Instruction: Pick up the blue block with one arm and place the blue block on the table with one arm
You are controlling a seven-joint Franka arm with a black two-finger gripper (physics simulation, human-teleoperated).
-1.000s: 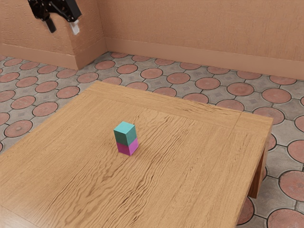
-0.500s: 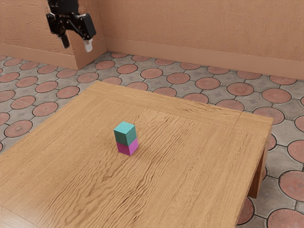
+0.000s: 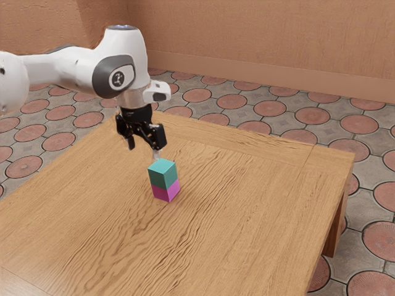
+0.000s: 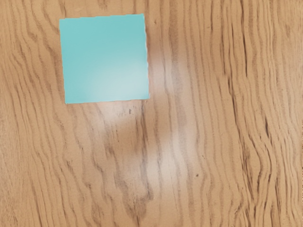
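Observation:
In the exterior view my black gripper point(image 3: 143, 152) points down over the wooden table point(image 3: 247, 216), its two fingers spread apart with nothing between them. The blue block, teal in colour point(image 3: 163, 174), rests on top of a magenta block point(image 3: 166, 190). My gripper hangs above and toward the exterior view's left of this stack; one fingertip appears just behind the teal block's top. From the wrist, the teal block's top face point(image 4: 105, 59) is seen from above against the table's wood grain point(image 4: 213, 142).
The magenta block stands on the table directly under the teal one. Beyond the table are a patterned tile floor point(image 3: 270, 109) and a plain wall point(image 3: 265, 43). The table's right edge drops to a leg point(image 3: 334, 231).
My arm has come down and toward the exterior view's right, from above the floor beyond the table to close by the stack. Both blocks have stayed in place.

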